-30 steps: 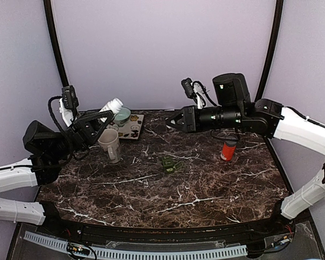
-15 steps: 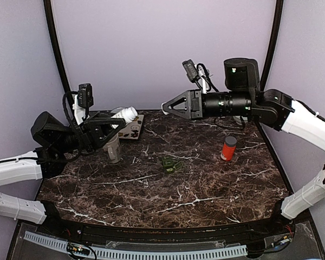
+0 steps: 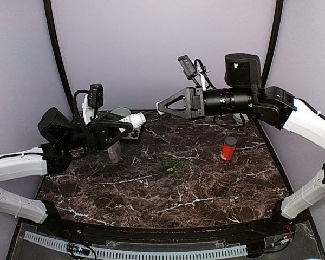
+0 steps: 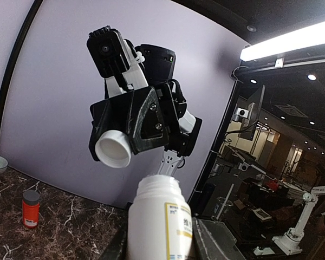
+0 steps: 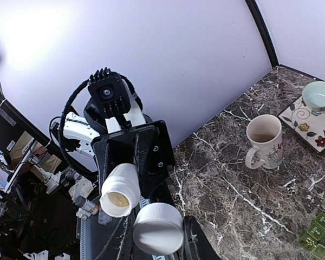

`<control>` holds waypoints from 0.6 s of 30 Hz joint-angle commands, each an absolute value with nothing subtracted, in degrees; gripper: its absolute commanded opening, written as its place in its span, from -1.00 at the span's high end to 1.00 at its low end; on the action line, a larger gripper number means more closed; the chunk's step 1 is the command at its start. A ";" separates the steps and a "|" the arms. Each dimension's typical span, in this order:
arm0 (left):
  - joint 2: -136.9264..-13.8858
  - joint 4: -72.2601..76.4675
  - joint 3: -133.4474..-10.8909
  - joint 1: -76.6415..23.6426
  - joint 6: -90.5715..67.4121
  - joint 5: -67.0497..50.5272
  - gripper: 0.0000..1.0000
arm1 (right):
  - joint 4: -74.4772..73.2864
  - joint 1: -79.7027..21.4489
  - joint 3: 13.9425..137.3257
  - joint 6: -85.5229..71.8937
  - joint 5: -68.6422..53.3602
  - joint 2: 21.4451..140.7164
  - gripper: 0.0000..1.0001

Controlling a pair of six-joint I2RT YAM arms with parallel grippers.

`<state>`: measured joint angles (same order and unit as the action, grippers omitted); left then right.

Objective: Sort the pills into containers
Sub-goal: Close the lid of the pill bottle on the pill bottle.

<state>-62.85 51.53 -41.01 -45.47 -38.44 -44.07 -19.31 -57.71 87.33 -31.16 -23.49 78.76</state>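
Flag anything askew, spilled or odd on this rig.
The white pill bottle in the left gripper is uncapped and tipped nearly level, mouth toward the right gripper, which holds the cap. The mouth seems off to the side of the mug, so it could spill onto the table. No spill shows.

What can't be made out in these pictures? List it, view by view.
Top view: the top of the mug is hidden behind the left claw; the green pill organizer is too small to see its contents.
Left wrist: the bottle label is cut off by the bottom edge.
Right wrist: the inside of the bottle's mouth is too indistinct to tell pills.
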 commanded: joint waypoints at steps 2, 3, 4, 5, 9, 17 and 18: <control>-62.99 53.22 -43.23 -45.02 -38.95 -46.53 1.00 | -17.14 -59.42 89.93 -31.58 -26.12 79.91 1.00; -63.13 53.26 -43.38 -45.05 -39.01 -46.58 1.00 | -17.11 -59.68 90.06 -31.71 -26.44 80.14 1.00; -63.23 53.26 -43.53 -45.01 -39.06 -46.68 1.00 | -17.13 -59.88 90.23 -31.80 -26.72 80.43 1.00; -63.34 53.26 -43.66 -45.00 -39.03 -46.85 1.00 | -17.22 -60.12 90.38 -31.81 -26.80 80.63 1.00; -63.62 53.34 -43.94 -45.00 -39.15 -47.02 1.00 | -17.08 -60.85 90.77 -32.02 -27.42 81.50 1.00; -63.46 53.52 -43.59 -45.01 -39.20 -46.98 1.00 | -15.48 -61.59 90.87 -32.97 -28.87 81.99 1.00; -63.46 53.57 -43.57 -45.00 -39.20 -46.94 1.00 | -15.14 -61.61 90.81 -33.22 -29.19 82.00 1.00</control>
<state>-63.96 51.64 -42.26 -45.47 -38.83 -46.09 -19.16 -60.99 89.03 -32.21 -27.38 81.82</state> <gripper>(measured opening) 0.317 0.252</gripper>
